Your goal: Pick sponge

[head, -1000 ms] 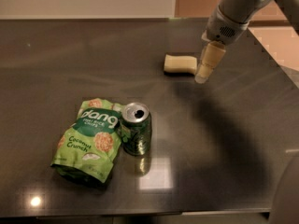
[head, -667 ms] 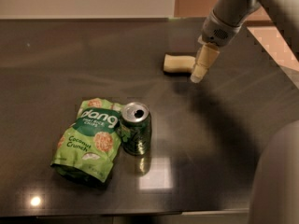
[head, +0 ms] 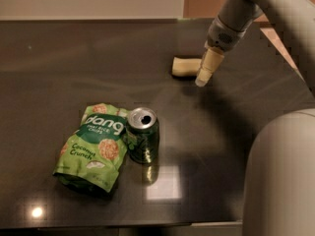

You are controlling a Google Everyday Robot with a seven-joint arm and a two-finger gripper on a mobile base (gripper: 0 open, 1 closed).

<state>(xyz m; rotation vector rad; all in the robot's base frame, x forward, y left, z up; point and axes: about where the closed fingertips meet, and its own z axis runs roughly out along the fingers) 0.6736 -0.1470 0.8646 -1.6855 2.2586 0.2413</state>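
The sponge (head: 185,66) is a small pale yellow block lying flat on the dark table (head: 74,73), toward the back right. My gripper (head: 203,78) comes down from the upper right on the grey arm. Its cream fingers hang at the sponge's right end and cover that end, with the tips just above the table.
A green soda can (head: 143,141) stands upright near the front middle. A green Dang coconut chips bag (head: 93,149) lies against its left side. A large pale part of the robot (head: 280,176) fills the lower right corner. The table's right edge runs close behind the arm.
My gripper has moved a little to the left, from just right of the sponge to over its right end. The sponge, can and bag have not moved.
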